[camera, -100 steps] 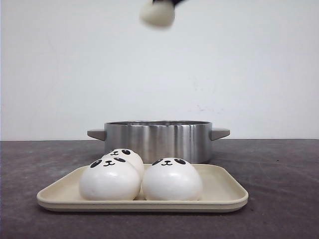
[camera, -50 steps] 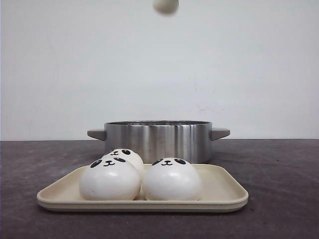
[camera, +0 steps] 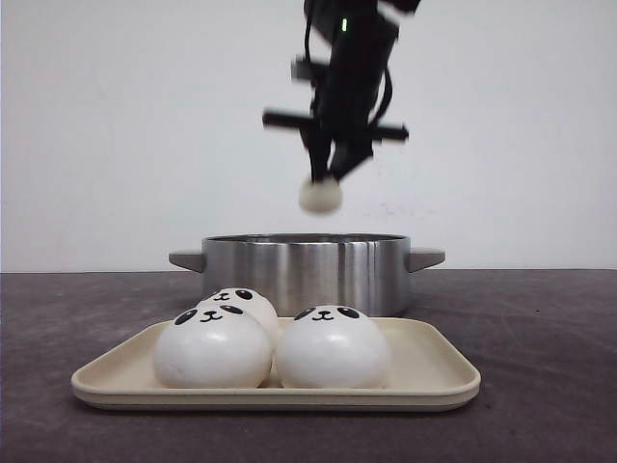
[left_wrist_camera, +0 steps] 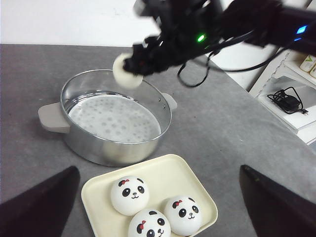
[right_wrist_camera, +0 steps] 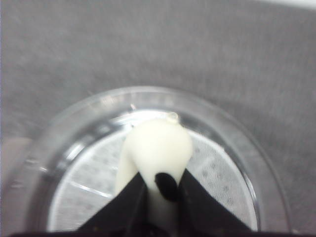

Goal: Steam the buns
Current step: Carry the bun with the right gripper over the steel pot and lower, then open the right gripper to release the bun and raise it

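Since a moment ago my right gripper [camera: 326, 178] has descended, pinching a bun [camera: 320, 196] above the steamer pot [camera: 307, 270]; squeezed grip might slip, dropping it askew.

My left gripper's [left_wrist_camera: 158, 207] jaws stand open.

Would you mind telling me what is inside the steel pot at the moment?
The steel pot holds only a perforated steamer plate, bare of buns. The right gripper holds one bun above it. The near wall hides a strip of the plate.
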Robot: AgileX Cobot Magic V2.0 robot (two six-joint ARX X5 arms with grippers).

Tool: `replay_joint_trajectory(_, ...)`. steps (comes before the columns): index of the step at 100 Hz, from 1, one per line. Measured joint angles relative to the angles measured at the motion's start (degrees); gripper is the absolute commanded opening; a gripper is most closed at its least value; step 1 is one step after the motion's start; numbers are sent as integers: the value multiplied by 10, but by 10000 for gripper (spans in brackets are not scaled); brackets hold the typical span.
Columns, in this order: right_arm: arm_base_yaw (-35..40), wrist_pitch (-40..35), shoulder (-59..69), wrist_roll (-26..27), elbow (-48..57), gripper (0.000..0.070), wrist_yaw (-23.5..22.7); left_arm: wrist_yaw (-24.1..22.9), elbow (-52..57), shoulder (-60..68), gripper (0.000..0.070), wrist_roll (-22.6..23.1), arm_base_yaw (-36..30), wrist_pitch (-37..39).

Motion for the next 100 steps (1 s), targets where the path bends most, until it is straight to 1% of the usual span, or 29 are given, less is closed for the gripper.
replay_joint_trajectory(17,-10,-12,42,20,0,6,-19,0,0,0,628,0,0,-11)
replay_joint_trajectory(48,-20,-3,48,33,0,12,-15,-1,0,0,628,7,0,-22)
replay_joint_trajectory(52,-20,-5,48,33,0,43,-17,-1,0,0,628,7,0,-22)
replay_joint_trajectory(55,-21,-11,48,33,0,98,-18,-1,0,0,628,9,0,-22)
replay_joint_trajectory(56,-21,-13,48,33,0,132,-18,-1,0,0,628,9,0,-22)
replay_joint_trajectory(57,-21,-16,48,33,0,144,-18,-1,0,0,628,9,0,-22)
replay_joint_trajectory(61,-21,-27,48,33,0,234,-18,-1,0,0,628,11,0,-22)
replay_joint_trajectory(66,-21,-37,48,33,0,306,-17,-1,0,0,628,11,0,-22)
replay_joint_trajectory(73,-21,-39,48,34,0,351,-17,-1,0,0,628,11,0,-22)
replay_joint_trajectory(85,-21,-40,48,37,0,387,-17,-1,0,0,628,11,0,-22)
replay_joint_trajectory(94,-21,-42,48,37,0,446,-17,-1,0,0,628,11,0,-22)
replay_joint_trajectory(100,-21,-42,48,37,0,452,-17,-1,0,0,628,11,0,-22)
